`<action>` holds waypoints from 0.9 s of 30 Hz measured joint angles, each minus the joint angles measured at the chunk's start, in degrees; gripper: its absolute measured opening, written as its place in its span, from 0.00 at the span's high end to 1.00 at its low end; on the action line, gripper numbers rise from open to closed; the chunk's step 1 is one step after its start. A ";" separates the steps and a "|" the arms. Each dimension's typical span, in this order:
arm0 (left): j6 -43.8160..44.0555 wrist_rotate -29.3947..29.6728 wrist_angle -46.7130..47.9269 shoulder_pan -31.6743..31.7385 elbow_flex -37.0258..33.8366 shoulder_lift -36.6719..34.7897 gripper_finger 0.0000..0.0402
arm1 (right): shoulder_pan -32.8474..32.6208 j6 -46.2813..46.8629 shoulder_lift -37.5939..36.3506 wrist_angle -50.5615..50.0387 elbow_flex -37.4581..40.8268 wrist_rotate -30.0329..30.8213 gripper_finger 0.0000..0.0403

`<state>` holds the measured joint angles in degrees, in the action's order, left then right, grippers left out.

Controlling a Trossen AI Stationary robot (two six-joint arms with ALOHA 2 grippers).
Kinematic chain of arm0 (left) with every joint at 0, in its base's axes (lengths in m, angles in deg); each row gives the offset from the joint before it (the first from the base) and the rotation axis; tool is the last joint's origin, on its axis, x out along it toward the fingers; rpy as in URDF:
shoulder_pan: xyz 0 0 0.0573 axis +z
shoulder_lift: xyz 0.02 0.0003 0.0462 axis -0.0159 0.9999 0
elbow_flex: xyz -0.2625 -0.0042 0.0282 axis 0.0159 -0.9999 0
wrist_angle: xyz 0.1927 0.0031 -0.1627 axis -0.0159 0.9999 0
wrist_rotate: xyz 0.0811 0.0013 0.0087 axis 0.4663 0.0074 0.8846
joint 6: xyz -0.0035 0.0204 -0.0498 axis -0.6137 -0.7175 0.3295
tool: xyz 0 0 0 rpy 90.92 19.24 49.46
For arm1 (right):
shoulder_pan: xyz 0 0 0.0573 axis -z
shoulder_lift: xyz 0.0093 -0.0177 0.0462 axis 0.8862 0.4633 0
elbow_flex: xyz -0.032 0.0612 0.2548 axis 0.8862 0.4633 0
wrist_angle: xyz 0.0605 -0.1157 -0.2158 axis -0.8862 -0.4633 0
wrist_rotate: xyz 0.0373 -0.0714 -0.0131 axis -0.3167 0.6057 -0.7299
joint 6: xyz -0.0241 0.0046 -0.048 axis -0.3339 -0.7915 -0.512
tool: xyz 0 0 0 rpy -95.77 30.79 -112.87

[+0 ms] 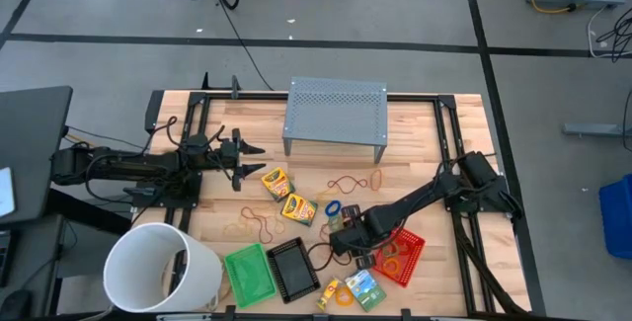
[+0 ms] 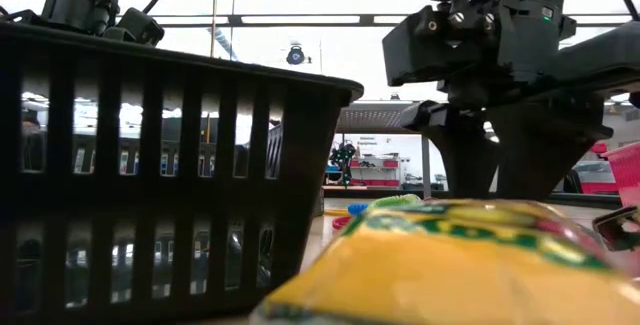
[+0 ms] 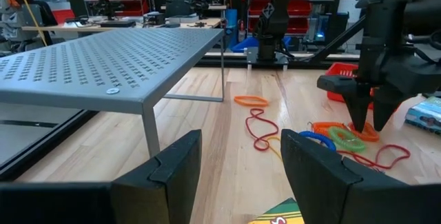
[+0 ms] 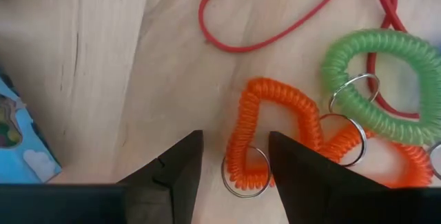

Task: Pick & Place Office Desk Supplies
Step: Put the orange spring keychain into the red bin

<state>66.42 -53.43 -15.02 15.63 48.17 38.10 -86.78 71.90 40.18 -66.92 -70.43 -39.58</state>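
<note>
The right gripper (image 4: pixel 234 165) hangs directly above an orange coil ring (image 4: pixel 272 138) that lies flat on the table (image 1: pixel 415 153), in the part of the table toward its front edge. Its fingers stand apart, one on each side of the metal split ring at the near end of the coil; no contact with the coil is visible and nothing is held. A green coil ring (image 4: pixel 386 86) lies beside the orange one, linked to it by small metal rings. A red rubber band (image 4: pixel 275 21) loops across the wood just beyond both coils.

In the high view, the right gripper (image 1: pixel 348 232) sits just beside the red mesh tray (image 1: pixel 410 260), which stands near the front edge toward the right corner. The black mesh tray (image 1: pixel 293 267) and the green mesh tray (image 1: pixel 249 274) stand side by side at the front edge. Two crayon boxes (image 1: pixel 286 195) lie near the table's centre. Brown rubber bands (image 1: pixel 255 225) lie between them and the green tray.

The left gripper (image 1: pixel 244 156) waits above the left part of the table, near the grey perforated stand (image 1: pixel 336 112) at the rear edge. Its fingers (image 3: pixel 176 176) stand apart and hold nothing.

The white bucket (image 1: pixel 158 270) stands at the front left corner.
</note>
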 joint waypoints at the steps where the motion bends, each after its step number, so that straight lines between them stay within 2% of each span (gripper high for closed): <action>1: -0.03 0.00 -0.07 -0.01 -0.01 0.02 0.49 | 0.00 0.15 0.02 0.00 0.02 0.50 0.57; 3: -0.04 0.00 -0.08 0.01 -0.01 0.01 0.49 | -0.14 0.20 -0.24 -0.03 0.07 1.72 0.59; 5: -0.07 0.02 -0.23 0.01 0.02 0.02 0.49 | -0.52 0.17 -0.31 -0.13 0.11 2.27 0.66; 9: -0.06 0.66 -0.21 0.01 0.01 0.02 0.49 | -1.36 0.08 -0.26 -0.15 0.15 3.25 0.91; 10: -0.07 0.85 -0.22 0.00 0.00 0.01 0.49 | -1.49 0.02 -0.24 -0.15 0.17 3.45 0.95; 20: -0.05 0.87 -0.22 0.01 -0.01 0.02 0.49 | -2.20 2.25 0.04 -2.05 -2.04 4.72 0.98; 27: -0.07 0.87 -0.23 -0.01 -0.01 0.00 0.49 | -2.19 2.94 0.33 -15.70 -11.52 9.25 0.98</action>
<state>66.36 -52.56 -15.25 15.63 48.17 38.10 -88.98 74.84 40.51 -82.61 -81.94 -30.34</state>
